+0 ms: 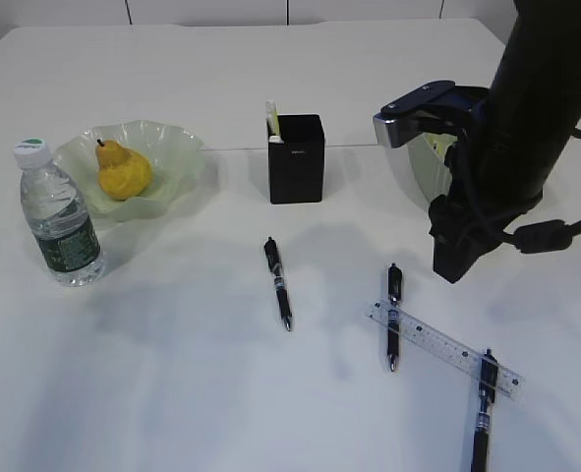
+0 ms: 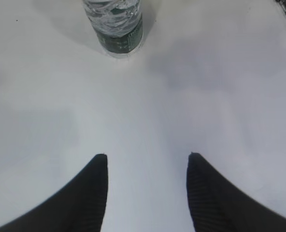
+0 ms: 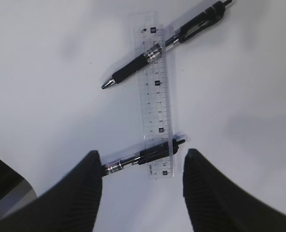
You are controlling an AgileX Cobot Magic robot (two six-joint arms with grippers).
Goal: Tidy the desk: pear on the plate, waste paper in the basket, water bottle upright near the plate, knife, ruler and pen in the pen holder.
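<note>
Right gripper (image 3: 140,181) jaws spread, poised above ruler (image 3: 156,92) lying across two pens toward twelve o'clock, likely for pickup; left gripper (image 2: 146,188) spread, empty.

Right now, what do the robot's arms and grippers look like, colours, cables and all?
The right arm is a thick matte black column with black cables looping beside it and a silver-grey block at its wrist. Each gripper, the left gripper and the right gripper, has two black tapered fingers with finely ribbed surfaces. No markings are legible.
</note>
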